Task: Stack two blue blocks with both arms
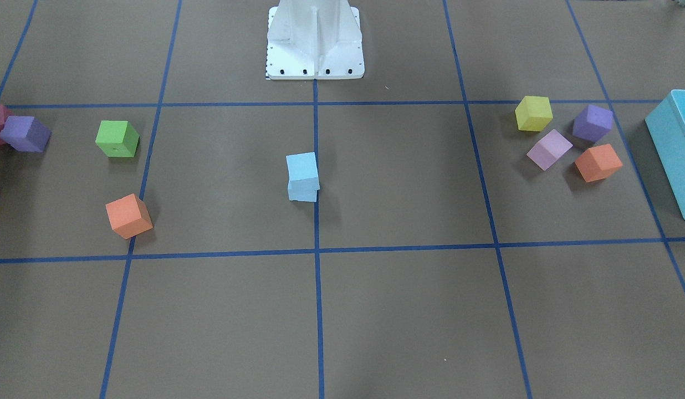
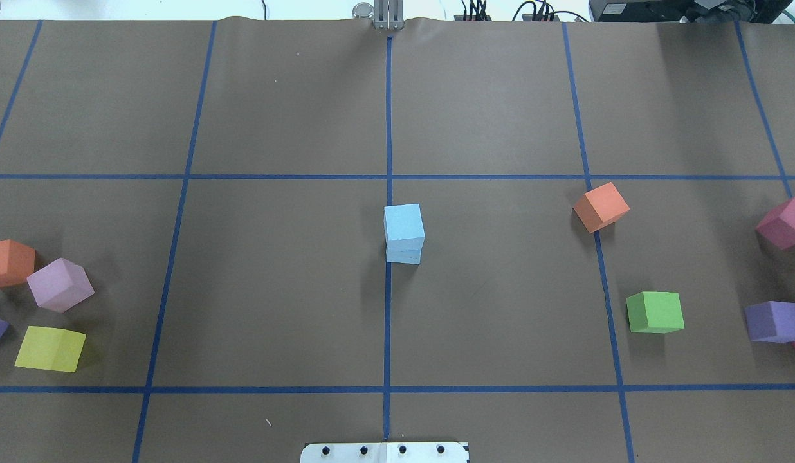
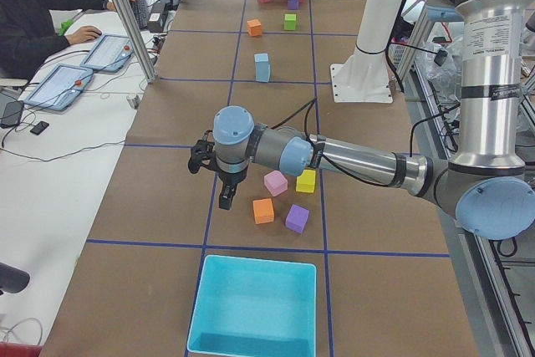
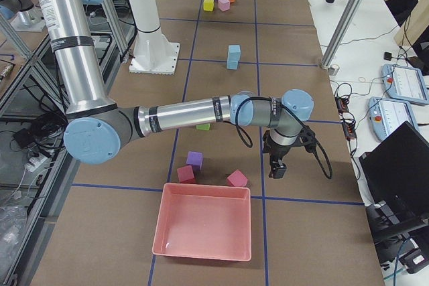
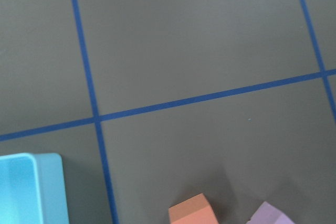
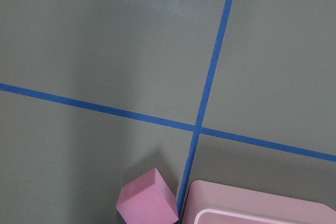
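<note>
The two blue blocks stand stacked at the table's centre on the middle tape line: the top block (image 1: 302, 166) sits slightly askew on the bottom block (image 1: 302, 192). The stack also shows in the overhead view (image 2: 404, 224) and in both side views (image 3: 262, 67) (image 4: 233, 57). My left gripper (image 3: 226, 200) hangs over the table's left end near a cluster of cubes, far from the stack. My right gripper (image 4: 276, 169) hangs over the right end near the pink tray. Both grippers show only in side views, so I cannot tell whether they are open or shut. Neither touches the stack.
Orange (image 2: 601, 206), green (image 2: 655, 312), purple (image 2: 774, 321) and magenta (image 2: 786, 222) cubes lie on my right. Yellow (image 2: 50, 348), lilac (image 2: 60, 285) and orange (image 2: 9, 262) cubes lie on my left. A turquoise bin (image 3: 255, 307) and a pink tray (image 4: 204, 222) stand at the table's ends.
</note>
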{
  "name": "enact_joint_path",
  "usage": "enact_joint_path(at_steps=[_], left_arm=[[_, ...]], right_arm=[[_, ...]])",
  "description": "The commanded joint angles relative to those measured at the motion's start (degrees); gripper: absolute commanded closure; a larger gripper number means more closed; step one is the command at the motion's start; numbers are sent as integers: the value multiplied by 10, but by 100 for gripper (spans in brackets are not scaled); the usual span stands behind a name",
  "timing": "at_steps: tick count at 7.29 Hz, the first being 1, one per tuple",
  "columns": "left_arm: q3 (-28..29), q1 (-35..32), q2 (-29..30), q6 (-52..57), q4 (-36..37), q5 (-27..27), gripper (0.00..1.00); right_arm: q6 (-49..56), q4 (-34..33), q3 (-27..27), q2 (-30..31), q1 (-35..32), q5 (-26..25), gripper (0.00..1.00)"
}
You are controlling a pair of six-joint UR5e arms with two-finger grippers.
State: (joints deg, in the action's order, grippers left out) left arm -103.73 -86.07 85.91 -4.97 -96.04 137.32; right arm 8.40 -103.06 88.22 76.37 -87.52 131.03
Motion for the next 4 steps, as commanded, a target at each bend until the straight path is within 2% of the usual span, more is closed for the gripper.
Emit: enact_joint_path(at_steps=[1,4], left_arm=[[5,-3,0,1,-2,-1,2],[5,-3,0,1,-3,-1,2]], right_arm=[[-3,2,-7,2,1,-2,0],[-3,1,-8,-2,1,-6,0]])
